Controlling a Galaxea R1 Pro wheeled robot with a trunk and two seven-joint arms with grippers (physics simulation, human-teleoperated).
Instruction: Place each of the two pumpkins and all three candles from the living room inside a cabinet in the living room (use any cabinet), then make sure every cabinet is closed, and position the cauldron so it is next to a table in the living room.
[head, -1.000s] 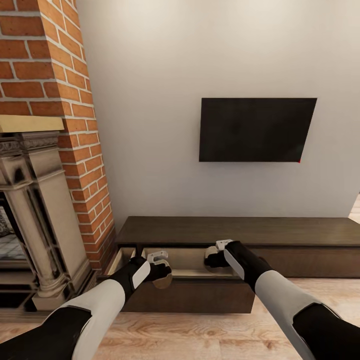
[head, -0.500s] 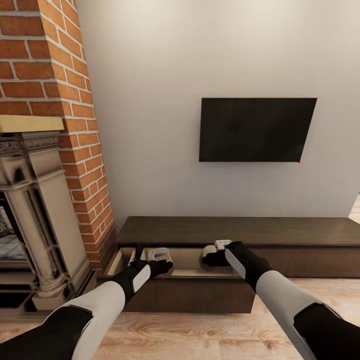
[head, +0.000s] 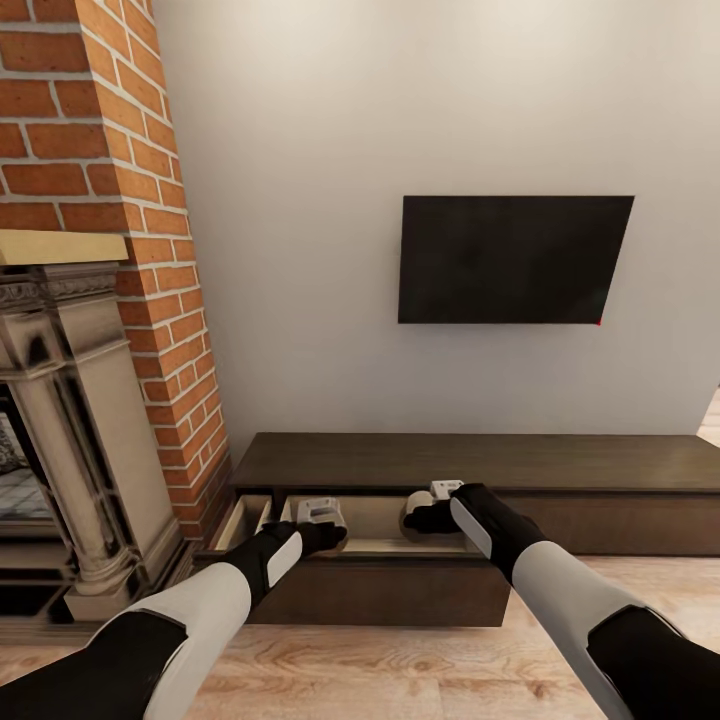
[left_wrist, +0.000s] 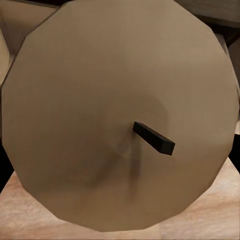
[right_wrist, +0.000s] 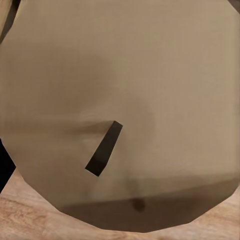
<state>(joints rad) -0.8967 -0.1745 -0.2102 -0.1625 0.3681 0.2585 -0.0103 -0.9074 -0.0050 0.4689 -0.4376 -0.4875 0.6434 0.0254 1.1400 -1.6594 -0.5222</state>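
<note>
**Two candles over the open drawer**

I have both arms reaching into the pulled-out drawer (head: 380, 545) at the left end of the cabinet (head: 480, 462), the long dark unit under the wall TV (head: 512, 259). Each of my wrist cameras looks straight onto the flat top of a candle. The left candle (left_wrist: 120, 115) shows a round tan face with its short black wick (left_wrist: 154, 138) at the middle, so its long axis runs along my fingers, pointing back at the camera. The right candle (right_wrist: 125, 110) sits the same way, its wick (right_wrist: 104, 148) a dark leaning sliver on the tan disc.

From the head view, my left gripper (head: 322, 525) hangs low inside the drawer's left part, and the candle there is partly hidden behind it. My right gripper (head: 432, 512) is over the drawer's right part, with the tan candle body (head: 413, 512) showing just left of the black hand. I cannot see the fingers of either gripper, so I cannot tell how far apart they stand or whether they pinch the candles.

Pale wood shows beneath each candle in the wrist views. The brick fireplace (head: 100, 200) stands left of the cabinet. I read no writing or label anywhere.
</note>
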